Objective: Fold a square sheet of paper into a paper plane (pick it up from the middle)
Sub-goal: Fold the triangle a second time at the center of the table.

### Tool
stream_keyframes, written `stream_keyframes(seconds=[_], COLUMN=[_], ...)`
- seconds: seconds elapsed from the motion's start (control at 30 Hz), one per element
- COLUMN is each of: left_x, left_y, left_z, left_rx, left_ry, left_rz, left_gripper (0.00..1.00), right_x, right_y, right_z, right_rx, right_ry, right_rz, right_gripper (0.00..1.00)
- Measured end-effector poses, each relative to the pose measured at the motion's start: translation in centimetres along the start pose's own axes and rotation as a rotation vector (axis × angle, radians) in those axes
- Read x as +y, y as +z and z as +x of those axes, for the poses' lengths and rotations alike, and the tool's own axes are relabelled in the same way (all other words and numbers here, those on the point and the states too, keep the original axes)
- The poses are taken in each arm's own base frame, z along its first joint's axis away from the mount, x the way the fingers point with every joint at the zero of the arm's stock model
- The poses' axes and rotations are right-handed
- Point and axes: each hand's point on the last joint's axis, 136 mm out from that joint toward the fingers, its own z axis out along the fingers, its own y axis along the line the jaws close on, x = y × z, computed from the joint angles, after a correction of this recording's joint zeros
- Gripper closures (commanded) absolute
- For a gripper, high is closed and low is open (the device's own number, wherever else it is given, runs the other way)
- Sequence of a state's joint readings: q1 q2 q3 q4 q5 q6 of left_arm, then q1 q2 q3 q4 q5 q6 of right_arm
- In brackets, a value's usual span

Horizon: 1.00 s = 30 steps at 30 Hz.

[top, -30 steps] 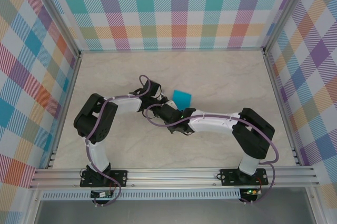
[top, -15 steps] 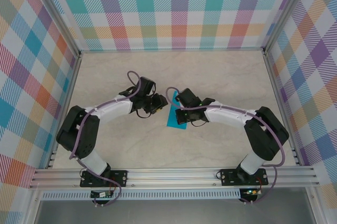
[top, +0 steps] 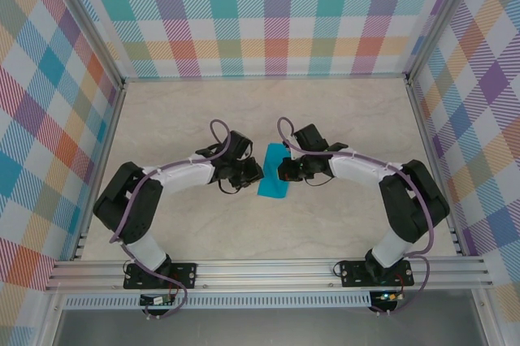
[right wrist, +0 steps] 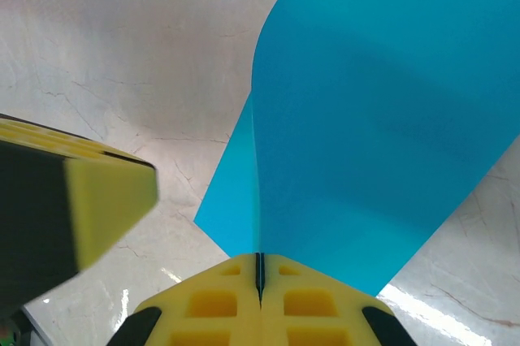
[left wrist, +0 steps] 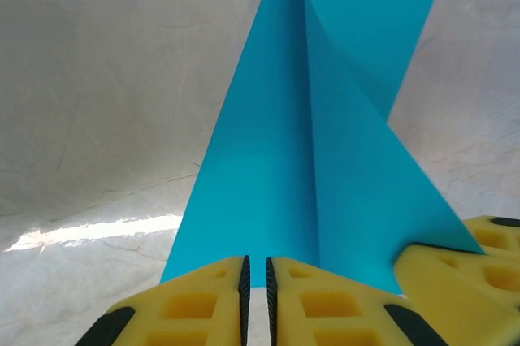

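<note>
The square sheet of paper [top: 272, 180] is teal-blue and lies folded into a narrow strip on the marble tabletop, between my two grippers. My right gripper [top: 283, 170] is at its right side. In the right wrist view that gripper [right wrist: 260, 269] is shut on a raised fold of the paper [right wrist: 366, 118], and the crease runs straight into its pads. My left gripper [top: 250, 174] is at the paper's left edge. Its jaws [left wrist: 256, 277] stand a thin slit apart with nothing between them, tips at the edge of the creased paper [left wrist: 268, 159]. Each wrist view shows a finger of the other gripper [left wrist: 455, 269] [right wrist: 106, 200].
Plaid walls with aluminium posts [top: 81, 29] close off the left, back and right of the table. An aluminium rail [top: 268, 269] carries both arm bases along the near edge. Bare marble top [top: 349, 110] lies behind and in front of the grippers.
A second ago the arms were crossed near the middle with the paper lying farther back. Now they face each other with the paper nearer, as a narrow strip between them.
</note>
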<state>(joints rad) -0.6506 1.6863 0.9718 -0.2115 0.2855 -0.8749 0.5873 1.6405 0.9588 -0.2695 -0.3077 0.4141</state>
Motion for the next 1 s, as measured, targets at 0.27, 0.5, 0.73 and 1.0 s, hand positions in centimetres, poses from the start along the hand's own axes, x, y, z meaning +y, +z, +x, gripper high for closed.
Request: stream_keyframes(seconds=[0.27,0.5,0.73,1.0], left_x=[1.3,1.9,2.4,3.7], left_y=[2.8,3.2,2.9,2.0], left_z=[1.9,2.2,1.9,1.0], left_rx=[0.065,0.060,0.039,0.007], left_ry=[0.012,0.018,0.028,0.073], left_rz=[-0.063,-0.114,-0.159,-0.270], left_gripper=[0.87,0.90,0.91,0.91], right_x=[-0.1,-1.9,-2.9,-2.3], right_y=[0.2,1.0,1.5,1.3], right_z=[0.3,1.4,1.0,-0.2], right_rx=[0.020,0.065,0.086,0.081], right_ry=[0.009,0.032,0.038,0.025], right_rz=[-0.008,0.061,0.104,0.086], right_gripper=[0.98,0.98,0.98,0.98])
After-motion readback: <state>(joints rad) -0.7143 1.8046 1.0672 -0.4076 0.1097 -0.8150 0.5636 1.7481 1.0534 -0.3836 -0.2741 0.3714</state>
